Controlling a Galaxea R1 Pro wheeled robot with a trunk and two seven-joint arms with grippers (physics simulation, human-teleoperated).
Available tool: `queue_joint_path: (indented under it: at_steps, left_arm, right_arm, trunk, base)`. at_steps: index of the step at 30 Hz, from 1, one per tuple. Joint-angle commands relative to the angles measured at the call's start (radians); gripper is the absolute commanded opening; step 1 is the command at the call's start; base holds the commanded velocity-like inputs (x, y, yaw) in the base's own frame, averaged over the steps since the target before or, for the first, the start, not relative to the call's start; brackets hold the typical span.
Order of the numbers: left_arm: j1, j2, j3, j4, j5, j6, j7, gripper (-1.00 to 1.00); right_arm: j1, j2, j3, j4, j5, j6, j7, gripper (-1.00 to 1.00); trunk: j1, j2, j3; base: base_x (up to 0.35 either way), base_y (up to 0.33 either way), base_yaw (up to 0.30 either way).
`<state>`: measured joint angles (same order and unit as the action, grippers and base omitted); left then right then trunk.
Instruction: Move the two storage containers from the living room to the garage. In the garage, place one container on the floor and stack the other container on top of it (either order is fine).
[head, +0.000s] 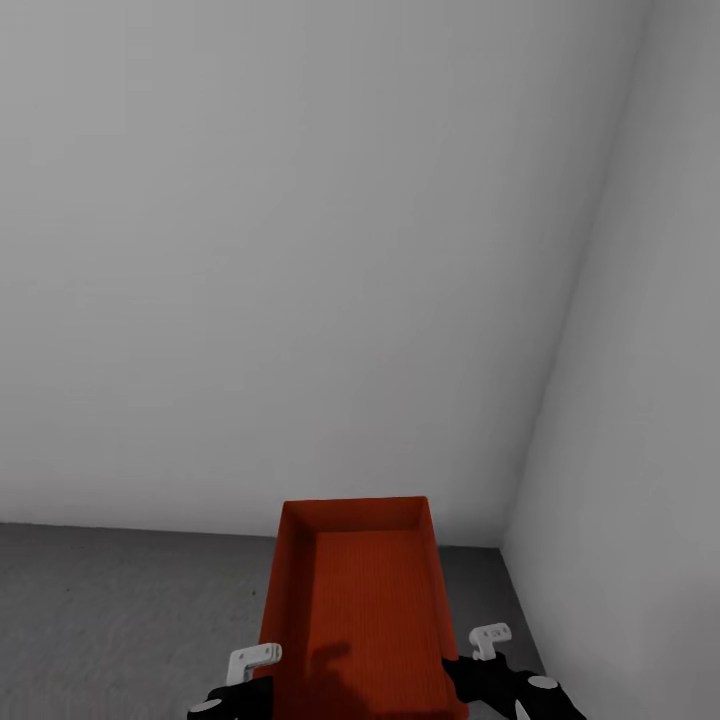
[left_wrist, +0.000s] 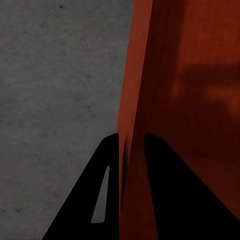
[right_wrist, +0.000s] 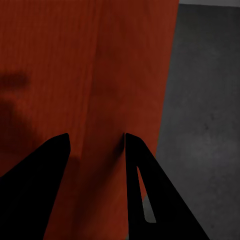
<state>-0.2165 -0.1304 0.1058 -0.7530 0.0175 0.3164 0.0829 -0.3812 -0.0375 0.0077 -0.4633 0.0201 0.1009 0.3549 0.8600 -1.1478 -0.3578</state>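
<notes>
Pale grey walls (head: 300, 250) meet in a corner, and dark grey concrete floor (head: 120, 610) lies under them. One orange-red container (head: 355, 610), open on top, is between the two claws, its far end toward the wall. The left claw (left_wrist: 132, 145) grips the container's left wall, one finger outside and one inside. The right claw (right_wrist: 95, 142) grips the right wall in the same way, more widely set. Whether the container touches the floor, I cannot tell.
</notes>
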Motion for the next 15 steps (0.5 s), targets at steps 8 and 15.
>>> queue_joint_path:
  at_steps: [8, 15]
  left_arm:
    - [0.0, -0.002, 0.002, -0.003, -0.036, -0.074, 0.019, -1.0]
    - [0.0, 0.0, 0.002, -0.004, -0.036, -0.074, 0.02, -1.0]
  right_arm:
    - [-0.001, 0.001, -0.006, 0.0, -0.04, 0.006, 0.041, -1.0]
    - [-0.001, 0.001, -0.006, 0.0, -0.041, 0.006, 0.042, -1.0]
  trunk:
    - [0.031, -0.057, -0.039]
    - [0.058, -0.106, -0.073]
  base:
    - [0.0, 0.0, 0.0]
    - [0.0, 0.0, 0.0]
